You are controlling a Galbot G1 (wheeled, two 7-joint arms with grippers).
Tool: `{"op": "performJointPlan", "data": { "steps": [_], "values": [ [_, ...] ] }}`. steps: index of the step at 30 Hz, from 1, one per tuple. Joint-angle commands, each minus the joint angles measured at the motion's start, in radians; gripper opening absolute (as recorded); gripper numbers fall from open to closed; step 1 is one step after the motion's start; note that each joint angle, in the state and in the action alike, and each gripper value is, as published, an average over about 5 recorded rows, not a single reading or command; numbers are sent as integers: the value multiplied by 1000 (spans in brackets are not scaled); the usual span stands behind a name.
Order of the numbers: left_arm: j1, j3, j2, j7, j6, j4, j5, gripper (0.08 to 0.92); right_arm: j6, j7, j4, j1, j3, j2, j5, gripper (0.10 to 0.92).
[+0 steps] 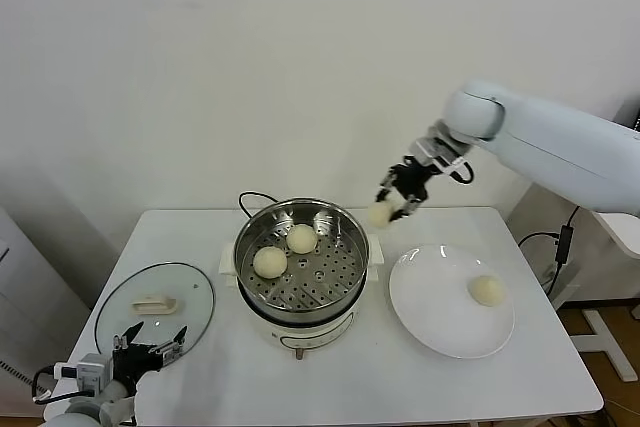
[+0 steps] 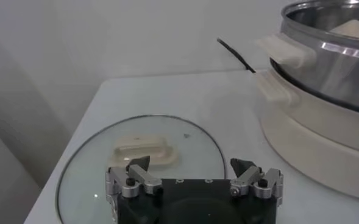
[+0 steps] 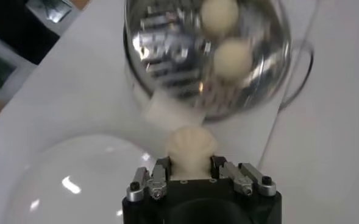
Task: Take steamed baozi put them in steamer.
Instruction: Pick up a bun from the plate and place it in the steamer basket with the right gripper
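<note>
Left gripper [image 1: 152, 340], at the lower left of the head frame, hangs idle over the near edge of the glass lid [image 1: 155, 305] with its jaws spread wide and nothing between them. Steamer [image 1: 300, 262], centre frame, stands uncovered on its cream base; two steamed baozi rest on the perforated tray, one [image 1: 270, 261] toward the left and one [image 1: 302, 238] toward the back, near each other but apart.

Right gripper [image 1: 392, 202], right of centre, is raised above the table just beside the steamer's right rim, jaws drawn narrow on a third bun [image 1: 380, 213]. From the wrist camera the dough [image 3: 191, 148] appears pinched and bulging between the pads.

White plate [image 1: 452, 300], lower right, carries the fourth bun [image 1: 486, 290], alone, right of the plate's middle.

Assessment: the buns are smooth, cream-white, domed. They should handle as light, soft and easily dented, with skin that may tear or stick to the pads. Best hold is judged to be across the widest part of the dome, with gentle pressure only; harder squeezing risks deforming the bun.
</note>
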Motion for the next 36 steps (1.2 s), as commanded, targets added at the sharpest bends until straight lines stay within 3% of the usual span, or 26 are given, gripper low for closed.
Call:
{"op": "performJointPlan", "data": {
  "steps": [1,14,36],
  "values": [
    [-4,1,1,0,2,0,-4,823,259,-25,17,17,10,219,-74,431],
    [-1,-3,4,0,2,2,-13,823,443,-66,80,-100,40,313,-274,433],
    [4,-12,5,0,-4,10,-19,823,466,-88,78,-253,79,344,-453,433]
  ]
}}
